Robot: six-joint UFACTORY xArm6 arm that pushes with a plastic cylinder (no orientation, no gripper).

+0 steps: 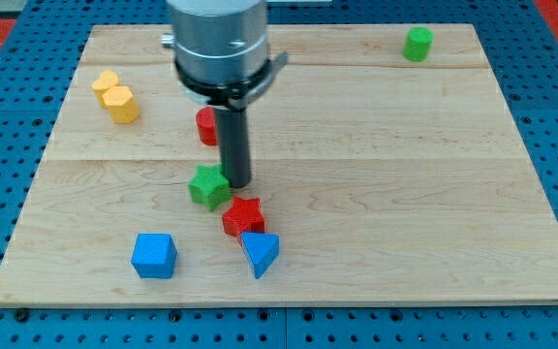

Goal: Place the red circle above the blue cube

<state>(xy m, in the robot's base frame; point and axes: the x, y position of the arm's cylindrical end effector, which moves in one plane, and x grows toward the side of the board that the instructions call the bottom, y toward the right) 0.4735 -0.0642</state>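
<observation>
The arm carries no claw, only my tip (237, 184), touching the green star (208, 187). The red circle (205, 126) sits half-hidden behind the rod, well above the blue cube (153, 255) on the tabletop (405, 194).

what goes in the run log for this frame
my tip beside green star | red circle behind rod, above | blue cube lower left | placement not done
</observation>
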